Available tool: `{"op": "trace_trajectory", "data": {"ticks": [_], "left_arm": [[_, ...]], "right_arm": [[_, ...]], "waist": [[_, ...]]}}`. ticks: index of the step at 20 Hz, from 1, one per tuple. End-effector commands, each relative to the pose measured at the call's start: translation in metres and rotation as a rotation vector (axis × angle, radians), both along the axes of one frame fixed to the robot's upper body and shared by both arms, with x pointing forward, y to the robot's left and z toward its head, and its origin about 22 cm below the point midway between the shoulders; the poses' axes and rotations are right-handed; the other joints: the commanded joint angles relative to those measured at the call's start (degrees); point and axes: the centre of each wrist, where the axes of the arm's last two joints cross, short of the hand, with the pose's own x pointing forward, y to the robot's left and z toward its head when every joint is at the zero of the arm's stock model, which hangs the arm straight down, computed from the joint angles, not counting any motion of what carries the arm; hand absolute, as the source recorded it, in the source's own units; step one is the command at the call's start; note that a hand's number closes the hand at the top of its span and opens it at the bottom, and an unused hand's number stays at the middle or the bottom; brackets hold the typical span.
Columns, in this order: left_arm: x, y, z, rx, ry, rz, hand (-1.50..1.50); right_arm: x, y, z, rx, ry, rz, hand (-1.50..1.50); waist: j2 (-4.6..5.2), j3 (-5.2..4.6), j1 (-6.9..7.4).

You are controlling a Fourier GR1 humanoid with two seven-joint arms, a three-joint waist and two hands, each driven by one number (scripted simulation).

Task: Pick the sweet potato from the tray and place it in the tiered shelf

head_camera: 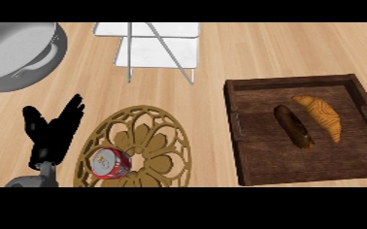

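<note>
- The left hand [53, 135], black on a grey forearm, shows at the near left of the light wooden bench [272, 48], coming up from the lower edge.
- Its fingers [72, 110] are straight and fanned out, pointing to the far side. The thumb [31, 118] stands apart on the left.
- The hand is spread open. It holds nothing and touches none of the things on the bench.
- The dark brown, long sweet potato [293, 126] lies in the dark wooden rectangular tray [287, 174] at the near right, about in the middle of the tray floor, with its length running from far to near.
- Just right of it in the same tray lies a golden, curved croissant [320, 117]. The two are close, and whether they touch cannot be told.
- The tray's left wall carries a thin metal handle [236, 124].
- The white tiered shelf with thin grey metal rods [158, 53] stands at the far centre of the bench, well apart from the tray and from the hand.
- A round, golden openwork trivet [147, 145] lies at the near centre, between the hand and the tray and just right of the hand.
- A red can with a silvery end [109, 163] rests on the near left part of the trivet. Whether it stands upright or leans cannot be told.
- A grey metal pot [22, 48] sits at the far left corner, cut off by the left edge.
</note>
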Motion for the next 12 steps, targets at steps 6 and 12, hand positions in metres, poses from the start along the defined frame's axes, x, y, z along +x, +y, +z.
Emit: {"op": "trace_trajectory", "data": {"ticks": [6, 12], "left_arm": [[-0.001, -0.006, -0.014, -0.033, 0.065, -0.034, 0.0], [0.003, -0.034, -0.012, -0.024, 0.073, -0.055, 0.0]], "right_arm": [[-0.038, 0.094, 0.004, -0.152, 0.005, -0.177, -1.5], [-0.024, 0.119, -0.033, -0.287, -0.007, -0.302, -1.5]], "waist": [[0.68, -0.34, 1.94], [0.87, -0.21, 3.07]]}}
